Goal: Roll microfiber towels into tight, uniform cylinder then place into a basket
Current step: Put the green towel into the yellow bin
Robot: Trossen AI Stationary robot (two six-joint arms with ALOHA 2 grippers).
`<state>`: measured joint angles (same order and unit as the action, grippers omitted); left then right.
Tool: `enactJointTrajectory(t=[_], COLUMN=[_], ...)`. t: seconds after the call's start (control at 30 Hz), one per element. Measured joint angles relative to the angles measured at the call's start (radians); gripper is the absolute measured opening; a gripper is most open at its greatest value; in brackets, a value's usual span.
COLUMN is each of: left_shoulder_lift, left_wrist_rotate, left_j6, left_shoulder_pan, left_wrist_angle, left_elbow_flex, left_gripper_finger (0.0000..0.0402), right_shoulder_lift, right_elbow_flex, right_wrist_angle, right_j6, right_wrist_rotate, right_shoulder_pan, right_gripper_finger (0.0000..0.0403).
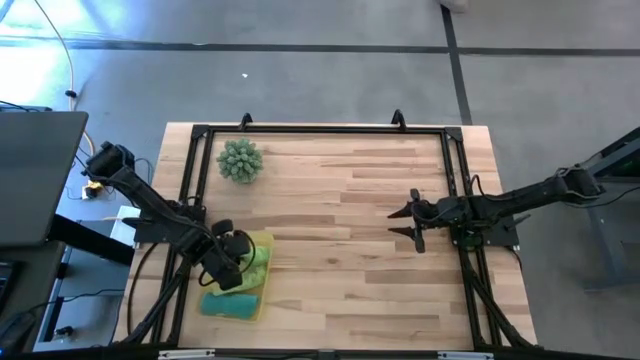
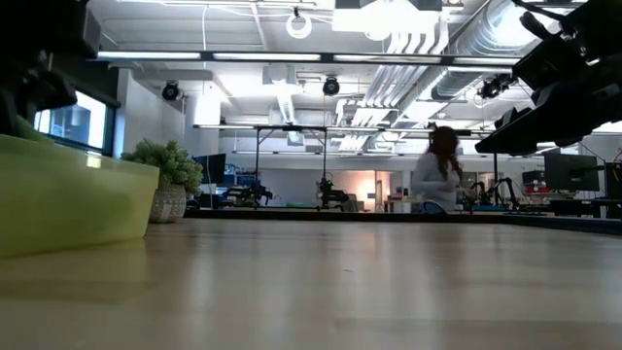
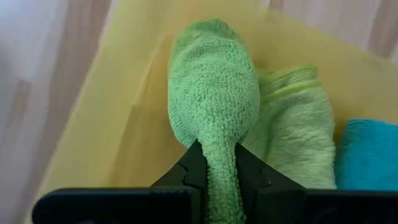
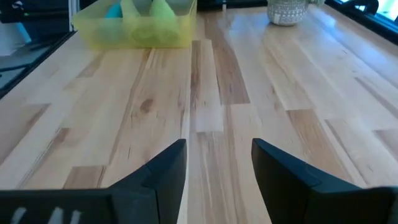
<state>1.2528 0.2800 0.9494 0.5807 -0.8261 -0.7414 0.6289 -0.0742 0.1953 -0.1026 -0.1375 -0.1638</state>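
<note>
**A:** Left hand [image 3: 217, 168] clamped on the tail end of a lime roll [image 3: 214, 93], hanging right over the basket [image 3: 93, 124]. Looks like the drop-in step. Any tips?

**B:** Lower first, let go second. Keep the pinch until the roll lies flat on the basket floor, parallel to the ones beside it, or probably unrolls. Then open slowly and lift straight up so no fuzz snags on the fingers.

**A:** Room in there?

**B:** Tight-ish, guessing. Already in: a second lime roll [image 3: 295, 137] touching the held one, then a teal roll [image 3: 370, 155] just past that. Free strip of basket floor on the held roll's other side, so aim there.

**A:** And the basket itself?

**B:** Yellow, see-through, sitting at the desk's [image 1: 340, 250] near left corner under the left hand. Nothing spilled over the rim from above.

**A:** Right hand [image 1: 414, 221]?

**B:** Spread apart, empty, parked over the desk's right side, well apart from the basket. Spiky ball [image 1: 240, 160] off at the far left, not involved.
</note>
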Motion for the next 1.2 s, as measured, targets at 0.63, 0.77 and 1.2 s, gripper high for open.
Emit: enactJointTrajectory(t=[0.63, 0.77, 1.2], left_shoulder_lift=[0.011, 0.011, 0.011], left_wrist_rotate=[0.028, 0.033, 0.036], left_j6=[0.008, 0.009, -0.01], left_shoulder_pan=[-0.003, -0.004, -0.014], left_wrist_angle=[0.309, 0.323, 0.332], left_elbow_flex=[0.192, 0.192, 0.192], left_gripper_finger=[0.0031, 0.0046, 0.0142], right_shoulder_lift=[0.02, 0.019, 0.019], right_elbow_flex=[-0.002, -0.002, -0.002], right_wrist_angle=[-0.056, -0.061, -0.064], right_j6=[-0.062, -0.016, 0.033], right_wrist_rotate=[0.0, 0.001, 0.001], right_shoulder_pan=[0.0, 0.0, 0.0], right_gripper_finger=[0.0174, 0.0174, 0.0174])
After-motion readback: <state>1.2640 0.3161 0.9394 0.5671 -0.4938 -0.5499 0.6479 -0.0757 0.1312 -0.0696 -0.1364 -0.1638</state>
